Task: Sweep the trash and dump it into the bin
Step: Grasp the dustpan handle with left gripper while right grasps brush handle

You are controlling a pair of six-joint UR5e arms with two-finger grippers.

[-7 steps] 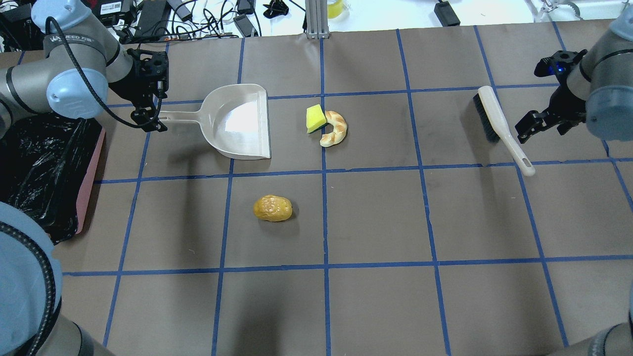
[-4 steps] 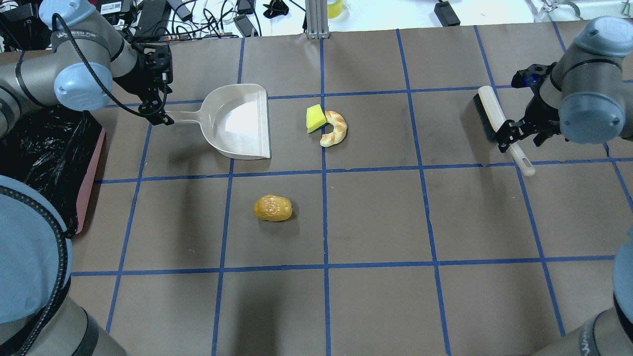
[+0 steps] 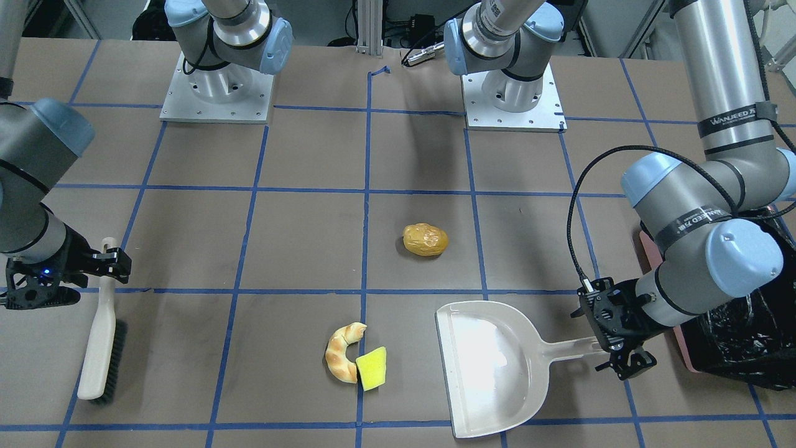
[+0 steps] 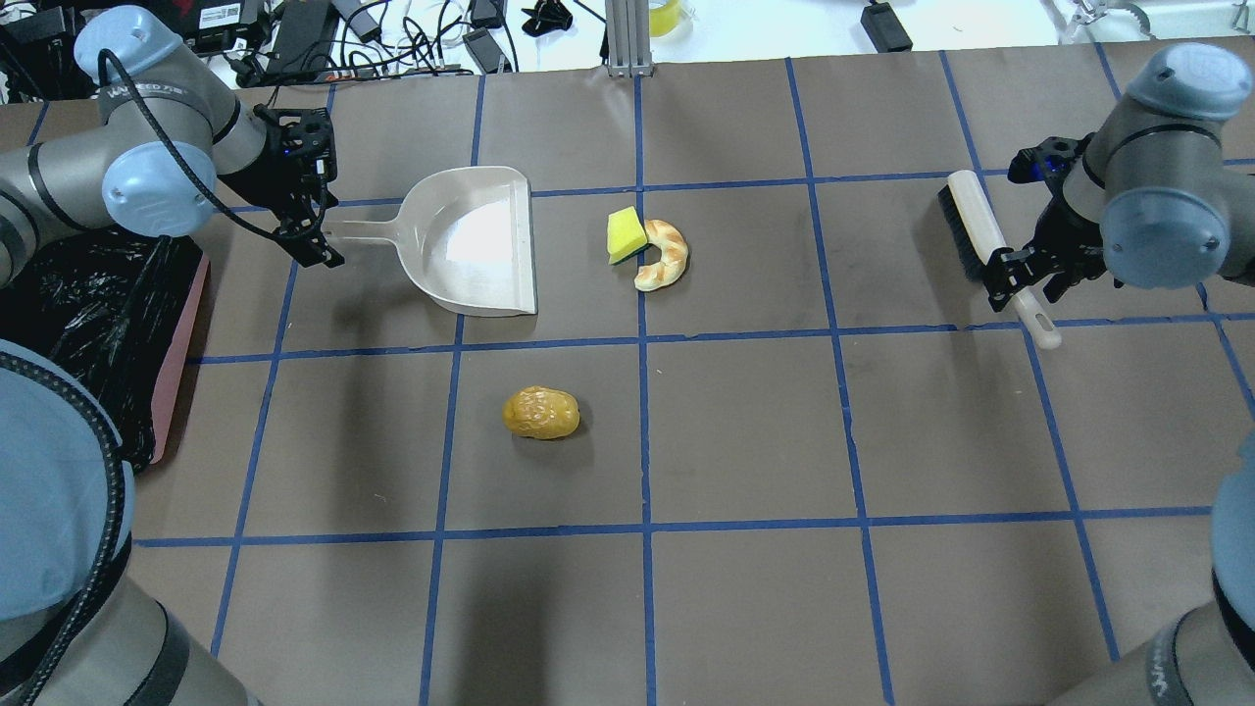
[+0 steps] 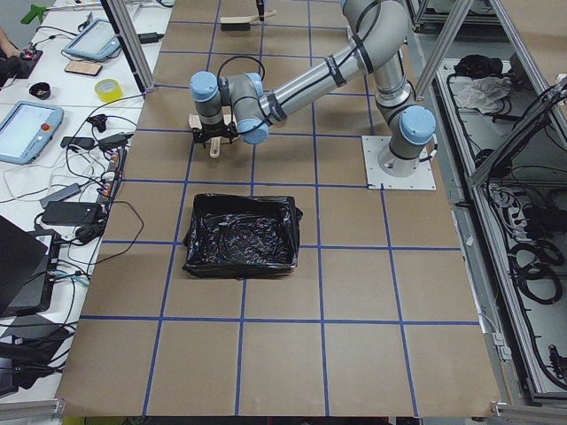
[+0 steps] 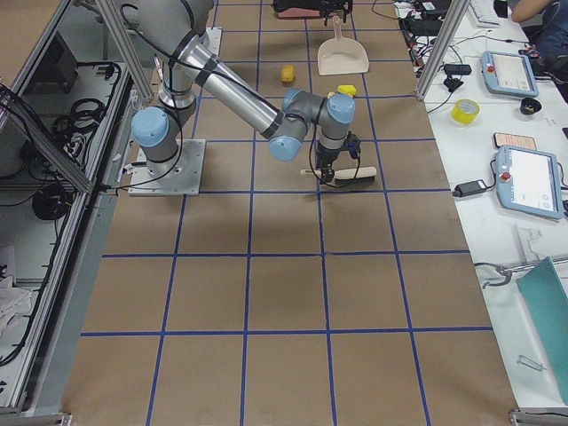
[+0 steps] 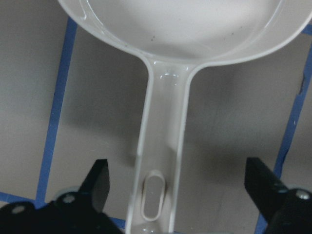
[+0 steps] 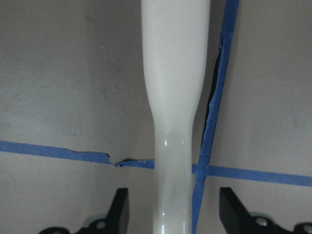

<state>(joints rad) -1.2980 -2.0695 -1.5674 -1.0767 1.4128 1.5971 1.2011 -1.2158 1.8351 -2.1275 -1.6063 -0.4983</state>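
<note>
The trash lies on the brown table: a golden potato-like lump [image 4: 540,413] [image 3: 425,239], a tan croissant piece [image 4: 665,255] [image 3: 341,361] and a yellow sponge wedge [image 4: 625,234] [image 3: 372,368] touching it. The bin [image 4: 181,333] with its black bag [image 3: 734,336] [image 5: 241,235] stands at the left edge. My left gripper [image 4: 322,232] [image 7: 178,183] is open, its fingers on either side of the end of the cream dustpan's handle [image 7: 163,146]. My right gripper [image 4: 1025,279] [image 8: 176,209] is open, straddling the cream brush's handle [image 8: 175,97].
The empty dustpan [image 4: 480,240] [image 3: 491,367] faces the sponge and croissant. The brush [image 4: 985,245] [image 3: 99,348] lies flat at the far right. Cables and devices lie beyond the table's far edge [image 4: 392,39]. Blue tape lines grid the table.
My right gripper has moved left from beside the brush and now straddles its handle. My left gripper has shifted slightly at the dustpan handle's end. The trash, dustpan and brush have not moved.
</note>
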